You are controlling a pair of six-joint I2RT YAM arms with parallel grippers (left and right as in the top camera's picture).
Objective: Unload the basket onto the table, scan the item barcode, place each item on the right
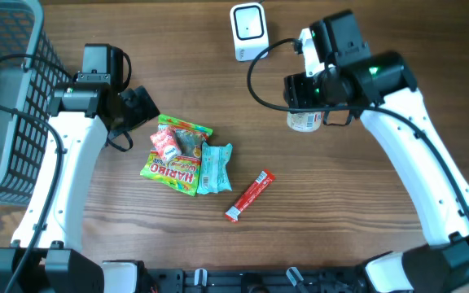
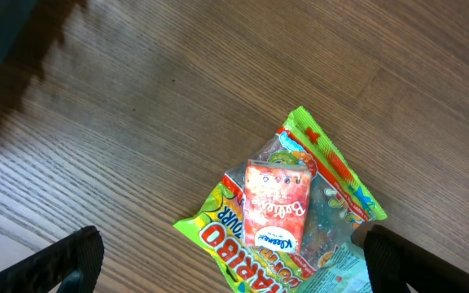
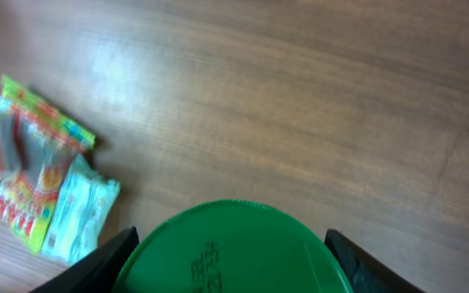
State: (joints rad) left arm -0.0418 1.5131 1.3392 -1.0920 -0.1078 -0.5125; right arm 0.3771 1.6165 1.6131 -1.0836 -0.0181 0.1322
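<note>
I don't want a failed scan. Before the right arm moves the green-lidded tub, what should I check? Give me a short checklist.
1. Grip: ok. The right gripper has fingers on both sides of the tub, at its green lid.
2. Barcode turned toward the scanner: cannot tell. A barcode shows on the tub's side in the overhead view.
3. Tub lined up with the scanner: not ok. It is off to one side, apart from it.
4. Other arm out of the way: ok. The left gripper is open by the snack pile.
5. The black cable clear of the path: cannot tell.
</note>
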